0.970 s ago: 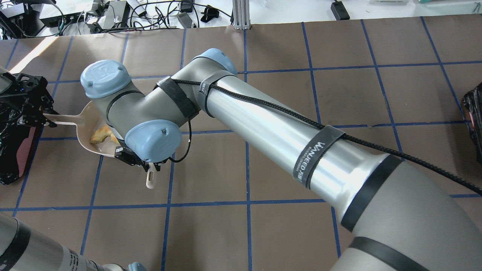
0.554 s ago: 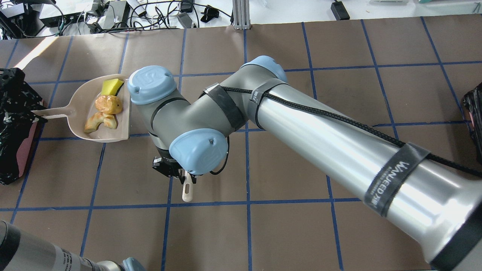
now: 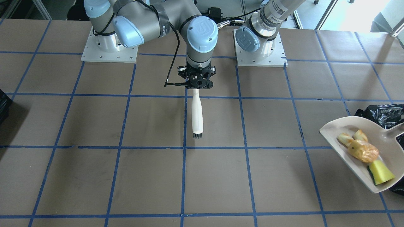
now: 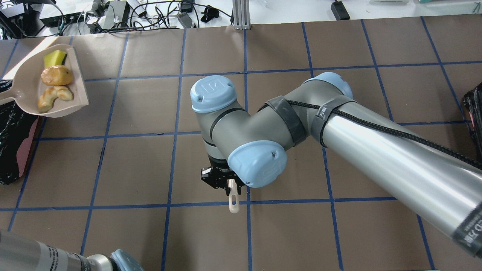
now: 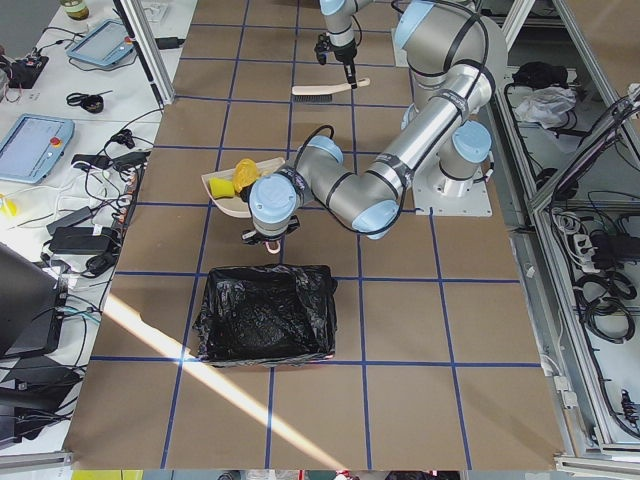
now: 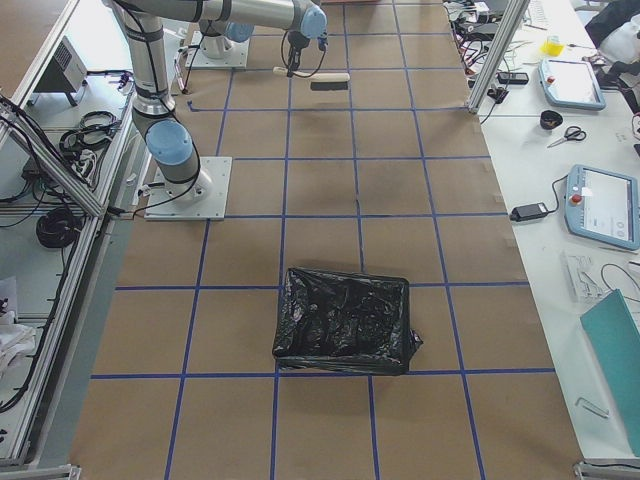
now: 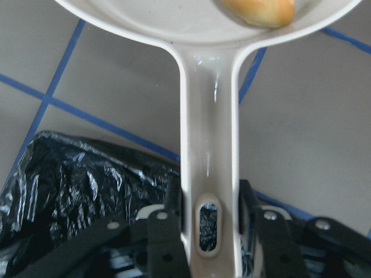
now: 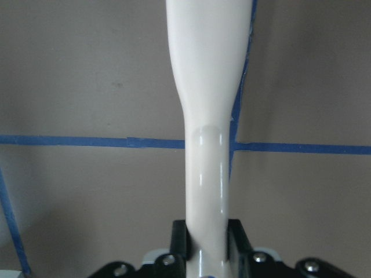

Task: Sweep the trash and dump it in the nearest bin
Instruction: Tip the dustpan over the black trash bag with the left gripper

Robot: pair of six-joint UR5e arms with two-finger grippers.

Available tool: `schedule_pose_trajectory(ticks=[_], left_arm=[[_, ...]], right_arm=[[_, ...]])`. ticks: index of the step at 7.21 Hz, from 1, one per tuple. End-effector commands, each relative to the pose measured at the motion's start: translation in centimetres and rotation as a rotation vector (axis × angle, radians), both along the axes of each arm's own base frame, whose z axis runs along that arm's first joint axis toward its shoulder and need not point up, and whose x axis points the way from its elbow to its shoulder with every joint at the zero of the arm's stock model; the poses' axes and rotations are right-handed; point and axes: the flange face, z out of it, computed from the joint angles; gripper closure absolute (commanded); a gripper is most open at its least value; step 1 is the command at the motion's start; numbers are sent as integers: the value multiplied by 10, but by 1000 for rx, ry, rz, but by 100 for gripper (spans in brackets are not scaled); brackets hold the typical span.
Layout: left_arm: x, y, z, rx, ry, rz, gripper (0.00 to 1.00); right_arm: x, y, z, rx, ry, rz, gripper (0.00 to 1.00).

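Observation:
The trash lies in a white dustpan: a yellow sponge, a golden bread lump and a tan pastry. In the front-facing view the same dustpan is held level at the right edge, beside the bin. My left gripper is shut on the dustpan's handle, with the bin's black bag below it. The bin stands at the table's left end. My right gripper is shut on the brush above the table's middle, bristles pointing away from the robot.
A second black container stands at the table's right end and also shows in the exterior right view. Cables and electronics lie beyond the far edge. Brown paper with blue tape squares covers the table.
The dustpan with the trash has moved toward the far left corner, over by the bin. My right arm has carried the brush rightward to the table's middle.

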Motion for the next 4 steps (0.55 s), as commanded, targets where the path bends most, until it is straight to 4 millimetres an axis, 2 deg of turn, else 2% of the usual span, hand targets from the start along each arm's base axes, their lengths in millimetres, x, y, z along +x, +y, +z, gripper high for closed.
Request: schedule_pose_trajectory(ticks=[1,3,4], left_arm=[[68,35,23,18,-39,112,100],[114,58,54,34,-140,167,100],[152,88,57,58,-171,227,100]], right_arm=[[-25,11,-16,27,25,-4,100],[-27,18,-34,29,9,-15,100],[-27,19,-35,31,9,-17,100]])
